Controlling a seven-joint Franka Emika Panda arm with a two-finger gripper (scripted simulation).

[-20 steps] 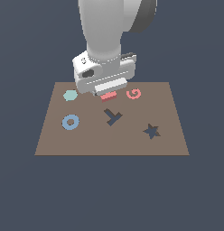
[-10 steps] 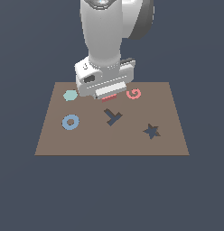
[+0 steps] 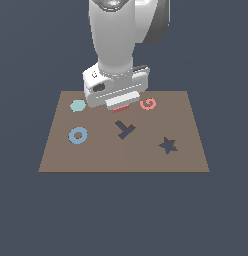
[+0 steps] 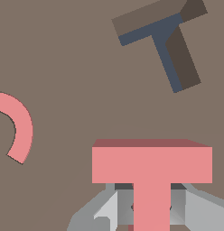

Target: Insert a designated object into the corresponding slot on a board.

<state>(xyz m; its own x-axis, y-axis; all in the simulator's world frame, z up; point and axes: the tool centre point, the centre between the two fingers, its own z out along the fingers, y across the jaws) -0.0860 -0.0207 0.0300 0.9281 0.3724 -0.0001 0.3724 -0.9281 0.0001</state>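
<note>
The salmon-red T-shaped block [image 3: 120, 109] sits at the back middle of the brown board [image 3: 121, 157], just under my gripper [image 3: 119, 104]. In the wrist view the block [image 4: 151, 164] has its stem between my two grey fingers [image 4: 114, 208], which press on it from both sides; the gripper [image 4: 151, 212] is shut on it. I cannot tell whether the block is off the board. The dark navy T-shaped slot [image 3: 125, 130] lies a short way in front of the block, turned at an angle to it; it also shows in the wrist view [image 4: 164, 43].
A salmon-pink spiral [image 3: 147, 104] lies close by on the exterior view's right of the gripper, also in the wrist view [image 4: 20, 131]. A teal hexagon [image 3: 77, 105] and a blue ring [image 3: 78, 135] lie on the left. A dark star cutout [image 3: 167, 145] is at the front right.
My gripper has come down over the red T block, which now shows only as a thin strip under the hand. The other pieces have not moved.
</note>
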